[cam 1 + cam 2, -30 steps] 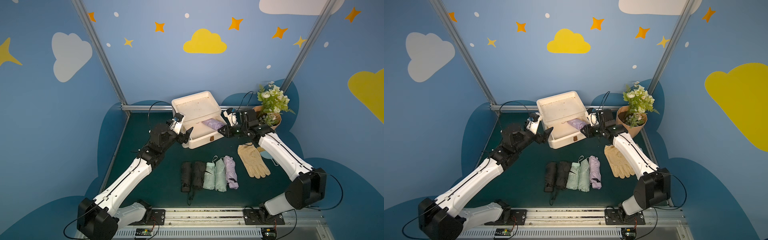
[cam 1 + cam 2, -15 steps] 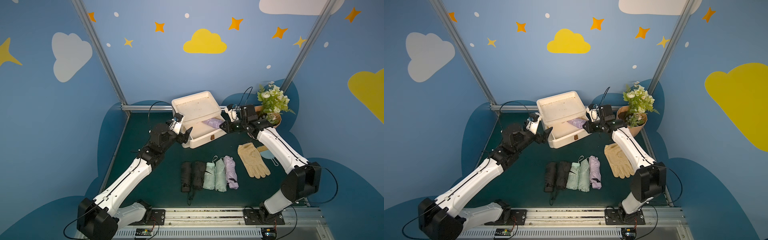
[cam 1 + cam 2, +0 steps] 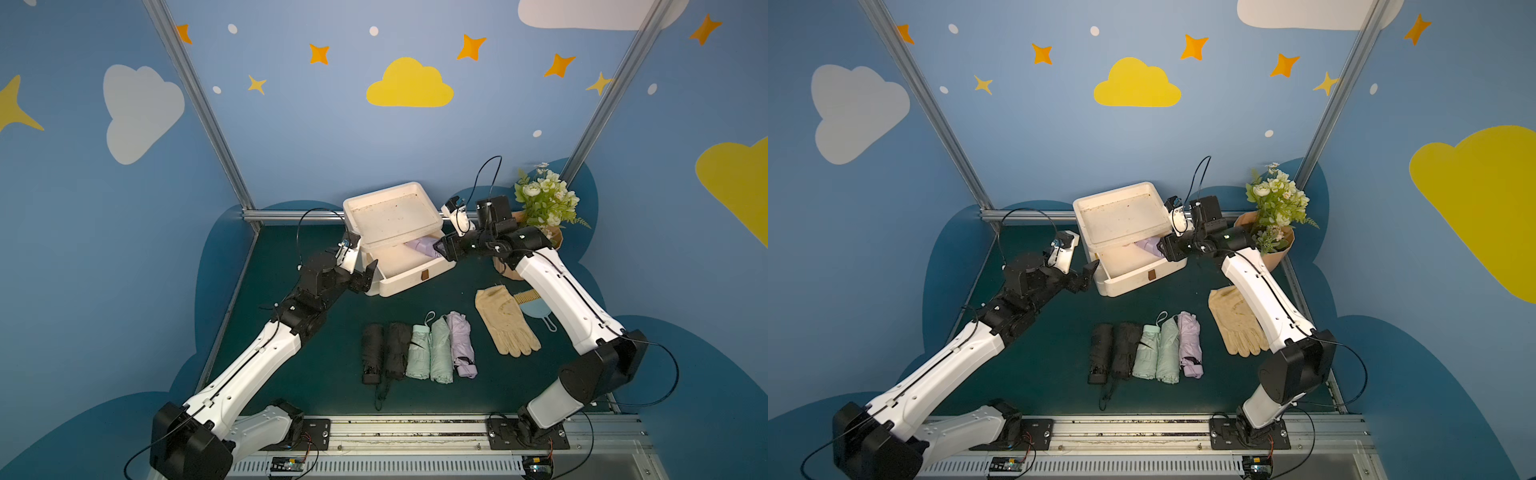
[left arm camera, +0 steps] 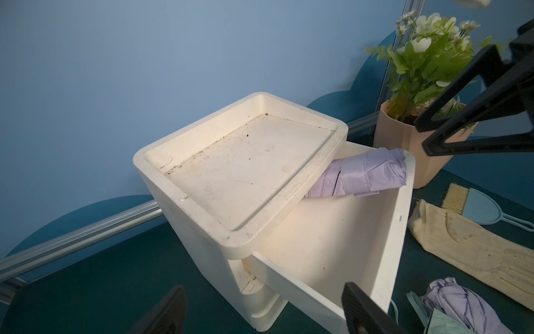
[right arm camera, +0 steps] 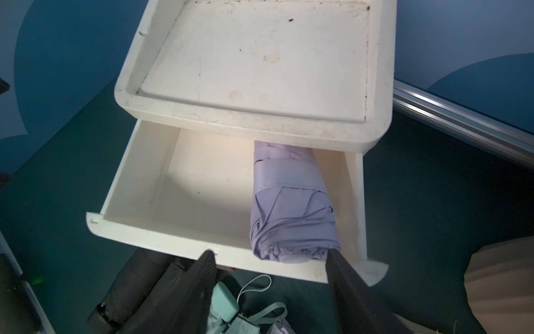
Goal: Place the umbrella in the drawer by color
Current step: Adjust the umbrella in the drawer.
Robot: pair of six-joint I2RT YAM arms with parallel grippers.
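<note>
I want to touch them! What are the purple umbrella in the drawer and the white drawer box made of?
Purple folded umbrella: thin, slightly shiny fabric, probably nylon; it creases. White drawer box: likely hard matte plastic; smooth moulded edges, stained.

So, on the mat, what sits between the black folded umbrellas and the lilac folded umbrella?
Two mint-green folded umbrellas, side by side, touching both neighbours: the black folded umbrellas and the lilac folded umbrella. Seen in both top views.

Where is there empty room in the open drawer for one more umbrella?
The drawer floor is bare from the lilac umbrella across to the opposite side wall. The green mat is bare between the drawer front and the umbrella row. That row is crowded: five folded umbrellas packed together, the glove close by.
</note>
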